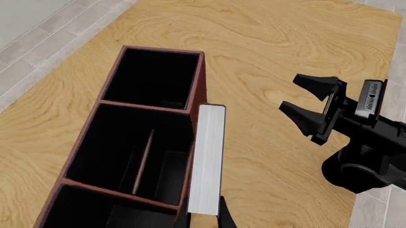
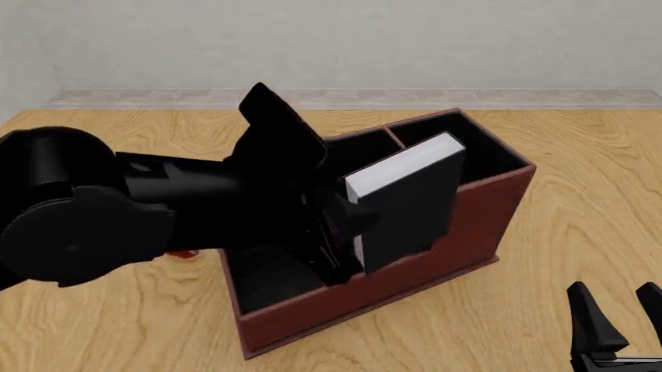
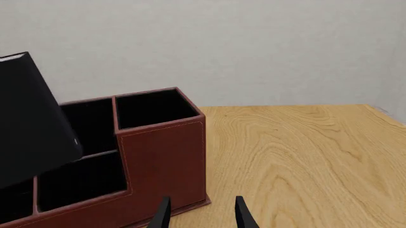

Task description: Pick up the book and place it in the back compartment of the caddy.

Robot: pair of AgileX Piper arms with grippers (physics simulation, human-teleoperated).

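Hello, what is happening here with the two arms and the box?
The left arm's pincer holds the black book by one end and carries it over the reddish-brown caddy, near its cut-down outer wall. The book is tilted and not yet inside any cell, so the back compartment still has no book in it. The right pincer is open, holds nothing, and sits off to the side above the wooden table.

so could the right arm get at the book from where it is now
Probably not easily. The right gripper sits open, low beside the caddy, while the book is held up at the caddy's wall by the left gripper, whose arm crowds that side.
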